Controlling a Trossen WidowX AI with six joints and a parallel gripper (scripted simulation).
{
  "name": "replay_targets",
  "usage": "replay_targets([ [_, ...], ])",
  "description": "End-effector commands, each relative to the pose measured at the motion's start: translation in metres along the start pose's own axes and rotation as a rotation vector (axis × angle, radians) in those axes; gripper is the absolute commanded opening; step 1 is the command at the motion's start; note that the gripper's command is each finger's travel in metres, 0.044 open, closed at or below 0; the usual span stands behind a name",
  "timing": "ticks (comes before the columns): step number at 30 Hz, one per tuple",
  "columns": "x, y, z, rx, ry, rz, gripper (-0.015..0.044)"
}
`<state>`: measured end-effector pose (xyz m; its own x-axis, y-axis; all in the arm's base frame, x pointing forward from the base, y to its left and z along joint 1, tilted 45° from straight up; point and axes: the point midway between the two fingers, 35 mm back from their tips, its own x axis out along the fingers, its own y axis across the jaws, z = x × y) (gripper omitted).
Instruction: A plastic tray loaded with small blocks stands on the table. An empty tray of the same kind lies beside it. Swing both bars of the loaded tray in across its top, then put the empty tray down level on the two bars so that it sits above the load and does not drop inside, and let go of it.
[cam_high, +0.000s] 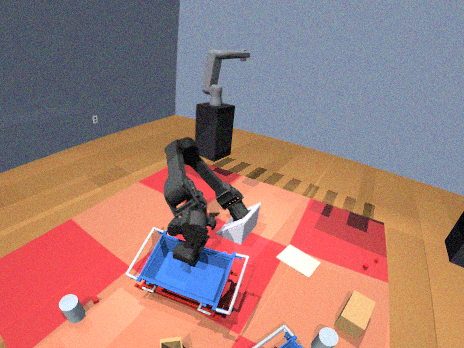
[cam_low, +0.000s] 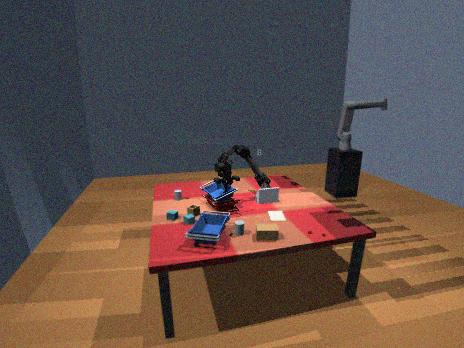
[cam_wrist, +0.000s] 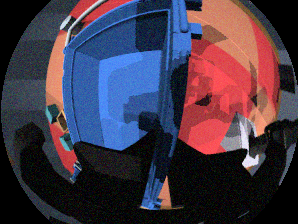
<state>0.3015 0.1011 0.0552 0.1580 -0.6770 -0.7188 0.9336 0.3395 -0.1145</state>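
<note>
The blue tray (cam_high: 187, 279) (cam_low: 216, 191) (cam_wrist: 130, 80) is empty and held over the red tray (cam_high: 175, 298) (cam_low: 220, 204). In the exterior view it looks tilted. Its white wire bars stick out past its two ends. My gripper (cam_high: 194, 245) (cam_low: 226, 185) (cam_wrist: 159, 132) is shut on one long wall of the blue tray, with one finger inside it. The blue tray hides most of the red tray and its load. Short white wire pieces (cam_high: 204, 310) show at the red tray's near side; how its bars lie across the top is hidden. Contact between the trays cannot be told.
Another blue tray (cam_low: 208, 226) stands near the front edge, beside a grey cylinder (cam_high: 327, 338) (cam_low: 239, 228) and tan block (cam_high: 355, 314) (cam_low: 267, 232). Another cylinder (cam_high: 72, 308) (cam_low: 178, 195), teal blocks (cam_low: 172, 215), a white sheet (cam_high: 298, 260) (cam_low: 276, 216) and a grey-white angled piece (cam_high: 242, 227) (cam_low: 268, 195) lie around.
</note>
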Motion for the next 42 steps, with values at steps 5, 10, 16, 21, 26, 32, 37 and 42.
replay_targets([
  [5,0.004,-0.003,0.003,0.001,-0.005,-0.018,0.0],
  [10,0.004,-0.003,0.003,0.001,-0.005,-0.018,0.0],
  [16,0.006,-0.003,0.002,0.0,-0.003,-0.01,0.0],
  [21,0.011,-0.006,0.004,0.001,-0.005,-0.018,0.0],
  [26,0.011,-0.006,0.004,0.001,-0.005,-0.018,0.0],
  [32,0.011,-0.006,0.004,0.001,-0.005,-0.018,0.0],
  [37,0.011,-0.006,0.004,0.001,-0.005,-0.018,0.0],
  [42,0.011,-0.006,0.004,0.001,-0.005,-0.018,0.0],
])
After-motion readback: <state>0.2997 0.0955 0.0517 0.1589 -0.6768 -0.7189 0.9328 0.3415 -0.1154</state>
